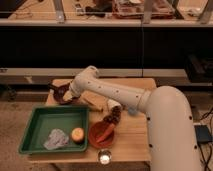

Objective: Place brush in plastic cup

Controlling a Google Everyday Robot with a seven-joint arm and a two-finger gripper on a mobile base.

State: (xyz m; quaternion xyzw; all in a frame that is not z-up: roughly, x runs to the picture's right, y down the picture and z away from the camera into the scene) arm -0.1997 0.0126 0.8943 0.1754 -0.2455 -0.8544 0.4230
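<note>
The brush [53, 88] shows as a slim dark handle lying over the left rim of the purple bowl [64, 99] at the table's back left. My gripper [66, 93] hangs right over that bowl, at the end of the white arm that reaches in from the right. It is open, with nothing visibly held. The plastic cup [131, 111] is only a small light-blue patch peeking out under my forearm, right of the white jar [114, 105].
A green tray [30, 131] at the front left holds a grey cloth [56, 139] and an orange fruit [77, 134]. An orange bowl [102, 135] sits beside it, with a small clear glass [104, 158] at the front edge. A tan stick [93, 105] lies mid-table.
</note>
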